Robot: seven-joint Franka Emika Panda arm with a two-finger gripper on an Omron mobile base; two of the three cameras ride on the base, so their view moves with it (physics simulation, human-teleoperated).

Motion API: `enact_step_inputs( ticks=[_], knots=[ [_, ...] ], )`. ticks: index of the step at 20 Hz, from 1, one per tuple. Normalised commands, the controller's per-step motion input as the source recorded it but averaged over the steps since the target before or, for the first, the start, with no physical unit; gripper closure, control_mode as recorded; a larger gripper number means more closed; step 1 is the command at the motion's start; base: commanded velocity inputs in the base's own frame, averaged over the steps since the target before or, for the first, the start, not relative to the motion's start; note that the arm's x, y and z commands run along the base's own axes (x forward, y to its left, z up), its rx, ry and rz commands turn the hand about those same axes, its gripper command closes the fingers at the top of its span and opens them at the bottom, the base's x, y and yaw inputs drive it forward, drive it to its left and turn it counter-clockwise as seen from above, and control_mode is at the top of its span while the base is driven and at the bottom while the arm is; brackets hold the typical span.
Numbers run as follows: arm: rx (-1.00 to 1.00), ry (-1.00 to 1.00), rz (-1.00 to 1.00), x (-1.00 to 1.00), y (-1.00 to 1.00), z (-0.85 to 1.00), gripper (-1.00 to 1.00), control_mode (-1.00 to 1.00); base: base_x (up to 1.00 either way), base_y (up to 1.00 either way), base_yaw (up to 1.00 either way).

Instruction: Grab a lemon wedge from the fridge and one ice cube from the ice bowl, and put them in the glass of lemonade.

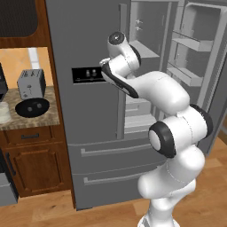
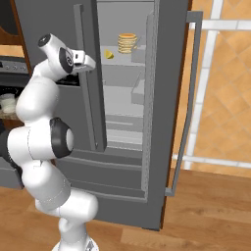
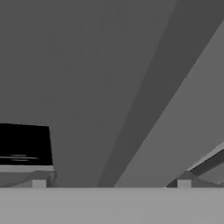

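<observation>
Across the kitchen's wooden floor (image 2: pixel 206 206) stands the fridge (image 1: pixel 88 133), a tall grey steel unit with its right door (image 2: pixel 177 98) swung wide open and its left door shut, the black dispenser panel (image 1: pixel 88 74) set in that shut door and two drawers below. Beside it on the left, brown wooden cabinets (image 1: pixel 31 164) carry a speckled stone counter (image 1: pixel 40 119). On that counter sits the ice bowl (image 1: pixel 32 107), shallow and black, just in front of a silver toaster (image 1: pixel 31 83), with the glass of lemonade (image 1: pixel 3 112) near the bowl at the left edge of the left base view. Inside the open fridge, on an upper shelf, a stack of tan pancakes (image 2: pixel 127 43) stands near the lemon wedge (image 2: pixel 109 55), which lies small and yellow to its left. The white arm is raised in front of the shut door, and the gripper (image 3: pixel 111 183) is close against the grey door face beside the dispenser panel, fingers spread wide apart, holding nothing.
</observation>
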Motion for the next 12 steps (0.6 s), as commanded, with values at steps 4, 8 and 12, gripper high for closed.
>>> enact_step_inputs(
  ticks=[4, 8, 12],
  knots=[
    [0.11, -0.19, 0.0, 0.33, 0.0, -0.33, -1.0, -1.0, 0.0, 0.0, 0.0],
    [0.06, -0.16, 0.0, 0.3, 0.0, -0.29, -1.0, -1.0, 0.0, 0.0, 0.0],
    [0.0, 0.0, 0.0, 0.0, 0.04, 0.0, 1.0, -1.0, 0.0, 0.0, 0.0]
  ],
)
